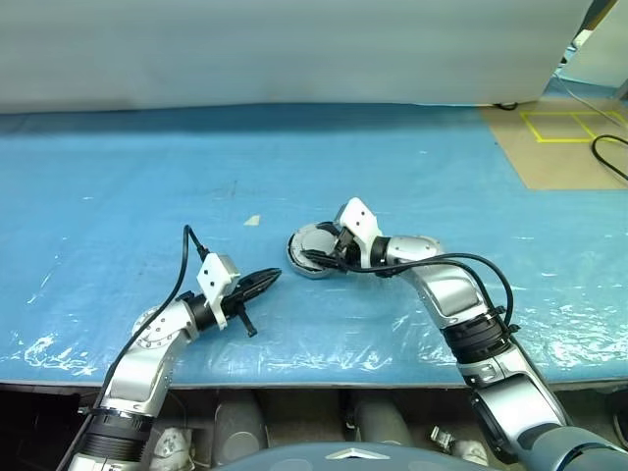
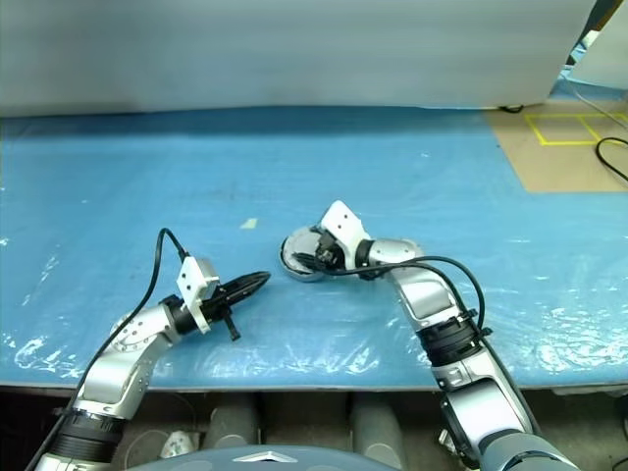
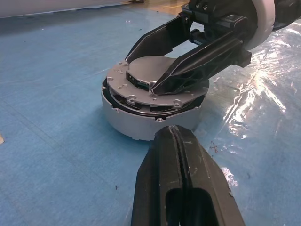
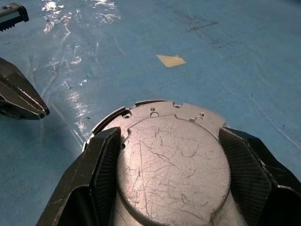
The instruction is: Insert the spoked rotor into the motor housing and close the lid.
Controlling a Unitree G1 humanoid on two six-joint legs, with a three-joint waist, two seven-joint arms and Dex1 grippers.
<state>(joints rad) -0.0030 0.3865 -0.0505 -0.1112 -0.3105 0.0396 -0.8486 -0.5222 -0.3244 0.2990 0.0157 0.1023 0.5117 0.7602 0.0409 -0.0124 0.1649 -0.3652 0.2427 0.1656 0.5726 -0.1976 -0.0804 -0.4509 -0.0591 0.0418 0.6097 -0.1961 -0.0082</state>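
Observation:
The motor housing [image 3: 136,125], a shallow grey metal puck, sits on the blue table cover near the middle. The plain grey lid [image 4: 174,160] lies flat on top of it, with a dark gap showing along one side. The spoked rotor is hidden. My right gripper [image 4: 171,136] reaches in from the right, its two fingers pressed against opposite sides of the lid's raised round centre. My left gripper [image 1: 270,278] hovers just to the left of the housing with its fingers [image 3: 174,141] shut on nothing, pointing at the housing's side wall.
A small scrap of tan tape [image 1: 252,220] lies on the blue cover [image 1: 118,196] behind the housing. The table's front edge [image 1: 324,383] runs close below both arms. A brown patch with yellow tape [image 1: 569,137] shows at the back right.

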